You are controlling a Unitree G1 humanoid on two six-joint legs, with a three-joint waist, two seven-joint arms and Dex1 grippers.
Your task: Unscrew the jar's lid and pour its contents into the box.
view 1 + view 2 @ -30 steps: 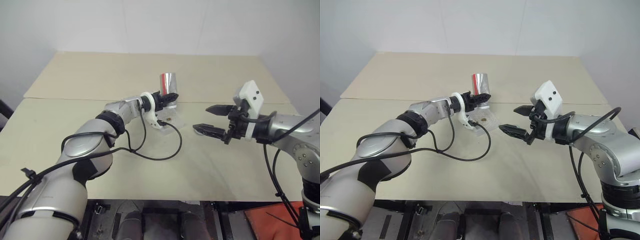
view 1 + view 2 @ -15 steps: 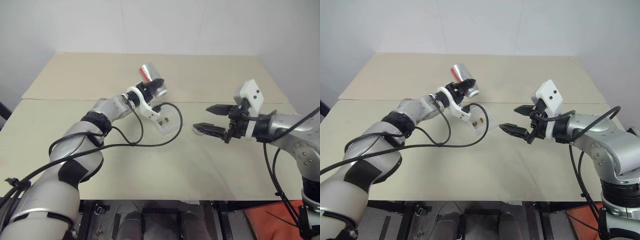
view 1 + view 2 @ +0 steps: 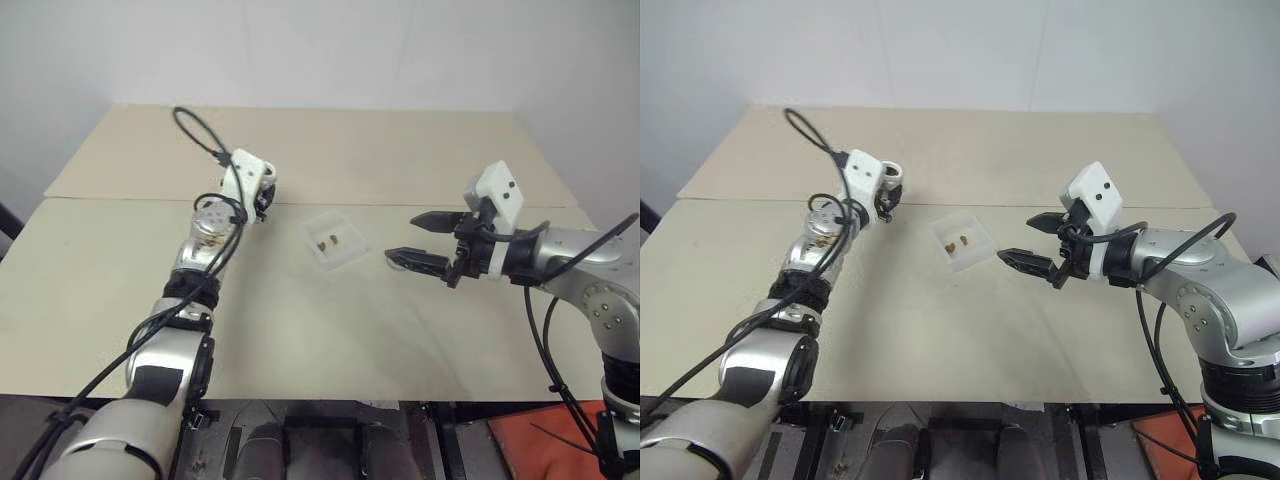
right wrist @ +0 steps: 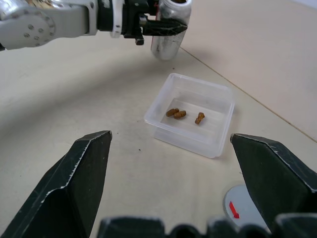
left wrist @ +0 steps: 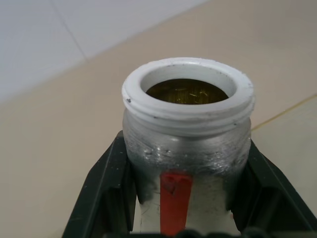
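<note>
Beige surface (image 3: 300, 330): box (image 3: 335, 241) mid-table holding three pellets (image 4: 181, 114); left hand (image 4: 157, 26) pinching upright, emptied jar (image 5: 185, 144) aside; right hand (image 3: 418, 240) spread over lid (image 4: 242, 206), likely for recapping.

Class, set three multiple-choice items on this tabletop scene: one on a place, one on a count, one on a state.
1. Where is the lid?
A. on the jar
B. on the table, under the right gripper
C. in the box

2. How many brown bits lie in the box?
A. one
B. three
C. six

3. The jar is:
A. lying on the table
B. capped
C. held in the left gripper, mouth open

Key: 1 B, the lid lies flat between the right gripper's fingers; 2 B, three bits count out; 3 C, black fingers clamp its sides.
</note>
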